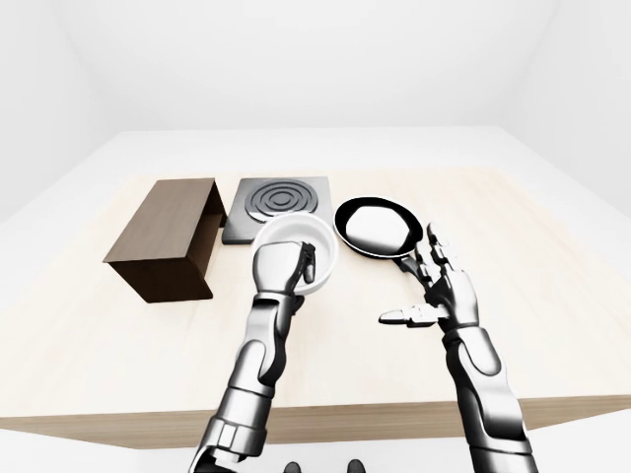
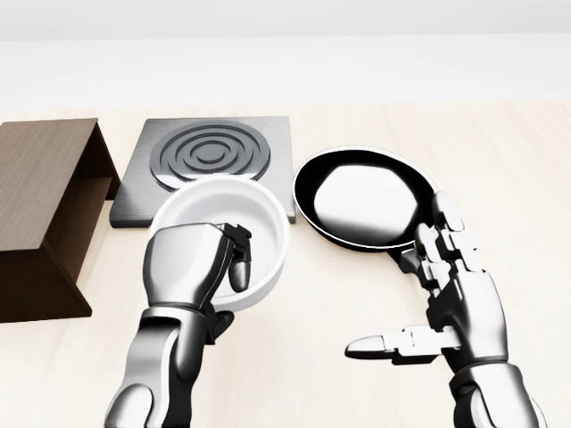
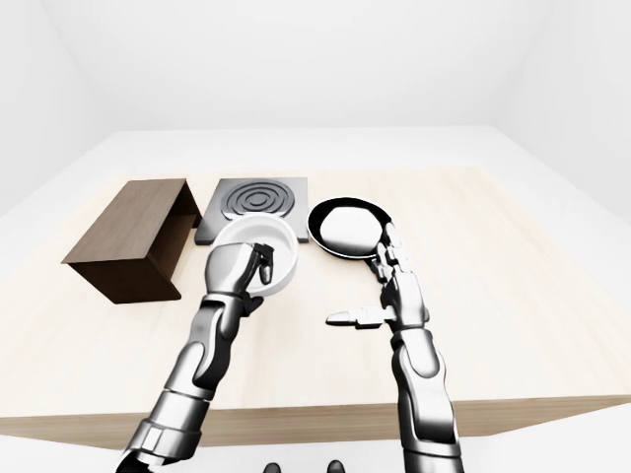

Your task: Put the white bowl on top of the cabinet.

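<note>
The white bowl (image 2: 225, 214) is held above the table in my left hand (image 2: 219, 263), whose fingers close over its near rim, one finger inside. The dark brown cabinet (image 2: 40, 205) stands at the left of the head view, its flat top bare, to the left of the bowl. My right hand (image 2: 428, 303) is open and empty, fingers spread, near the handle end of the frying pan.
A black frying pan (image 2: 361, 196) lies right of the bowl. A grey stove plate with rings (image 2: 210, 156) lies above the bowl, next to the cabinet. The light wooden table (image 1: 552, 296) ends at its edge near the bottom of the left-eye view.
</note>
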